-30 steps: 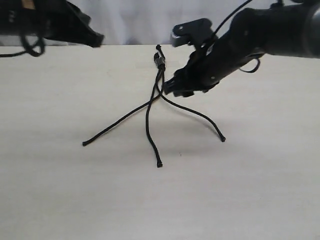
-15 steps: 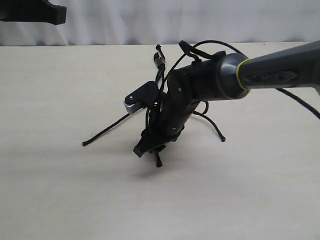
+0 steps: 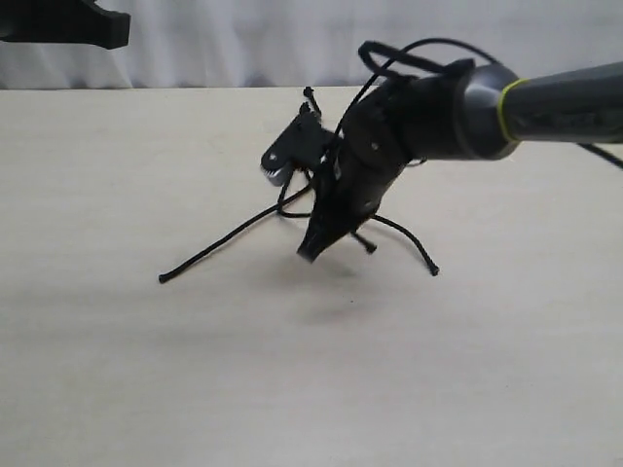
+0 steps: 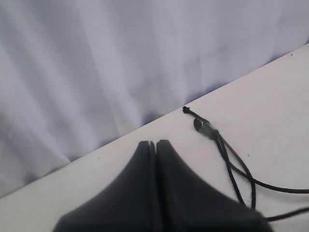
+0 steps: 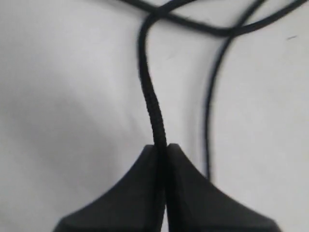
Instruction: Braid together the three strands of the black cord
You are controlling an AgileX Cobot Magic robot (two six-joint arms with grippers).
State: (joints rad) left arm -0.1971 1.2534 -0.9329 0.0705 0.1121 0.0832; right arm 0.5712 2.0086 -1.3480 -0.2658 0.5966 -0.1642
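Observation:
The black cord's bound top (image 3: pixel 310 95) lies at the far middle of the table, and it also shows in the left wrist view as a knot (image 4: pixel 204 127). Its left strand (image 3: pixel 219 241) runs to the front left. The right strand (image 3: pixel 414 243) curves to the front right. My right gripper (image 3: pixel 311 251) is shut on the middle strand (image 5: pixel 150 96), held a little above the table; the strand runs straight out from between the closed fingers (image 5: pixel 161 145). The left gripper (image 4: pixel 155 143) is shut and empty, raised at the far left (image 3: pixel 97 24), apart from the cord.
The right arm (image 3: pixel 458 107) with its glossy cables reaches across the middle over the cord's upper part and hides where the strands split. A white curtain (image 3: pixel 224 39) backs the pale table (image 3: pixel 292 389).
The right gripper went from open over the middle strand's tip to shut on it, then drew back and up toward the knot, taking the strand along. The left arm rose a little and shifted sideways.

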